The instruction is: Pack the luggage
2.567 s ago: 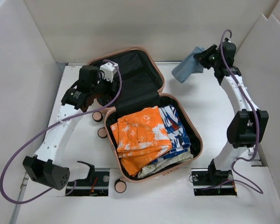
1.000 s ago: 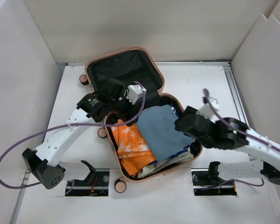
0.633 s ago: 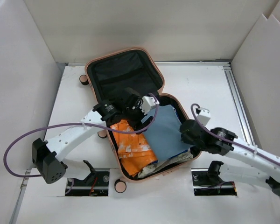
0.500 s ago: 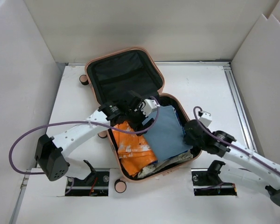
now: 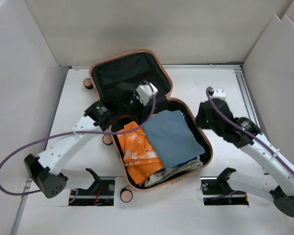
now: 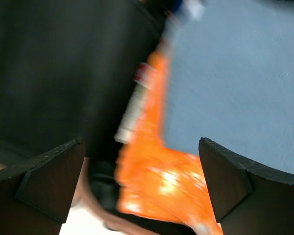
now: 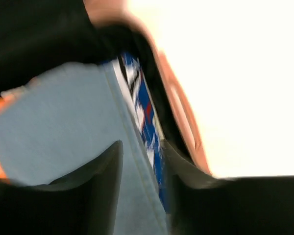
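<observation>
Two arms reach toward the open luggage (image 5: 120,73), which lies flat on the table (image 5: 210,83), lid half on the far side and filled half on the near side.

Lid half: bare black lining.

Filled half:
- A blue cloth (image 5: 171,137) lies uppermost over the middle and right of the luggage.
- An orange shirt (image 5: 137,154) shows along the left side, its right edge under the cloth.
- A patterned garment (image 5: 190,160), blue and white, shows beneath the cloth's near right edge.
- A pale garment (image 5: 171,172) lies against the near wall.

Three wheels (image 5: 107,139) stand along the left outer side of the luggage.

Left gripper (image 5: 132,102): above the hinge line, toward the left side of the luggage. In the left wrist view its fingers (image 6: 44,181) are spread wide with nothing between them. Below them are the lining, the shirt and the cloth, all blurred.

Right gripper (image 5: 203,116): just beside the right rim of the luggage, at the far end of the filled half. Contact with the rim cannot be told. In the right wrist view its fingers (image 7: 88,186) are blurred. They stand a narrow gap apart and grip nothing. The cloth, the patterned garment and the pink rim lie below.
</observation>
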Robot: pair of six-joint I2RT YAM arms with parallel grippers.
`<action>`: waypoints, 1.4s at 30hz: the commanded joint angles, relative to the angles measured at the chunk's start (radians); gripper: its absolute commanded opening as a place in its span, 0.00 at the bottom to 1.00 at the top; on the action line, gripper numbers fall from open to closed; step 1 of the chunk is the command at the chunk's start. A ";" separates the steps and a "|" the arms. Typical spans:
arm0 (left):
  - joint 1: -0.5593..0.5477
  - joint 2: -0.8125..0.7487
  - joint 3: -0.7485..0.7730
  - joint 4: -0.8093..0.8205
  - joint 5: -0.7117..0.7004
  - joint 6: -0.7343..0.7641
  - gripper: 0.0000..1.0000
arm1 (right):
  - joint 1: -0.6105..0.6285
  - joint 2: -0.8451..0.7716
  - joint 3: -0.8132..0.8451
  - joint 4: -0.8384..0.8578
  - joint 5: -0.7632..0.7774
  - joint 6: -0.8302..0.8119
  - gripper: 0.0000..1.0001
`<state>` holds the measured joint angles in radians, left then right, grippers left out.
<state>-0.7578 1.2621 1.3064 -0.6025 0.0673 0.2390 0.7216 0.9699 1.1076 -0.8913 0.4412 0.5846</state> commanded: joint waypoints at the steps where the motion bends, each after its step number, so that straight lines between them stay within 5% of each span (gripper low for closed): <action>1: 0.089 -0.049 0.170 0.058 -0.170 -0.027 1.00 | -0.080 0.082 0.161 -0.040 -0.070 -0.285 0.43; 2: 0.130 -0.034 0.200 0.058 -0.170 -0.027 1.00 | -0.132 0.108 0.191 -0.050 -0.093 -0.322 0.60; 5: 0.314 0.078 0.333 0.034 -0.130 -0.049 1.00 | -0.264 0.196 0.241 -0.017 -0.226 -0.469 0.76; 10: 0.598 0.339 0.497 0.044 -0.089 -0.079 0.97 | -0.372 0.352 0.241 0.025 -0.426 -0.642 0.81; 14: 0.718 0.517 0.582 0.107 -0.069 -0.118 0.94 | -0.415 0.435 0.219 0.046 -0.479 -0.697 0.79; 23: 0.805 0.965 1.050 0.096 -0.059 -0.150 0.88 | -0.476 0.530 0.138 0.160 -0.619 -0.735 0.72; 32: 0.805 1.143 1.074 0.230 -0.168 -0.150 0.72 | -0.510 0.569 0.097 0.130 -0.567 -0.787 0.64; 39: 0.827 1.214 1.087 0.230 -0.187 -0.182 0.69 | -0.522 0.559 0.077 0.097 -0.576 -0.796 0.61; 42: 0.836 1.223 1.076 0.219 -0.164 -0.182 0.53 | -0.531 0.540 0.058 0.097 -0.576 -0.796 0.59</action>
<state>0.0566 2.5057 2.3535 -0.4011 -0.0879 0.0711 0.2153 1.5433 1.1866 -0.7723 -0.1741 -0.1726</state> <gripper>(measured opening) 0.553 0.599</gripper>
